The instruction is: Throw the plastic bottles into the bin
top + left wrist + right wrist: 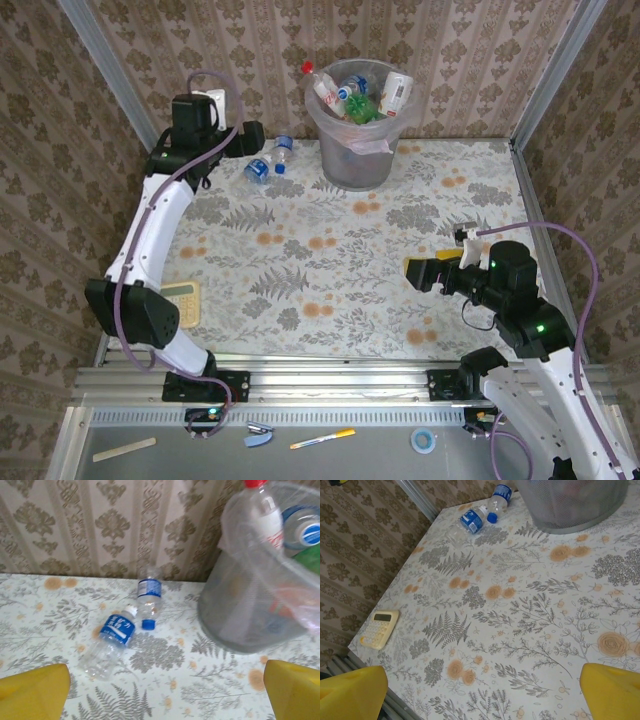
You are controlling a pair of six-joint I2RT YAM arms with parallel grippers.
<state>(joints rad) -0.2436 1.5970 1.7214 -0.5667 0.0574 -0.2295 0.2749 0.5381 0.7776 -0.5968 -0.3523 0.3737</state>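
Plastic bottles: we had two down on the bench (340, 285), far left by the wall, the white-capped bottle (112, 635) and the blue-capped bottle (149, 597), caps just beside each other.
Bin (355, 155): it stood upright at the far side, right of that pair, and we saw more bottles heaped inside (358, 98), a red-capped one poking over the rim.
Left claw (165, 695): released, yellow fingers spread wide, facing the two loose bottles and gripping nothing.
Right claw (482, 692): released as well and empty, over the bench's right side, well apart from the bin.
Beige calculator (380, 628): it lay flat near the bench's near-left edge.
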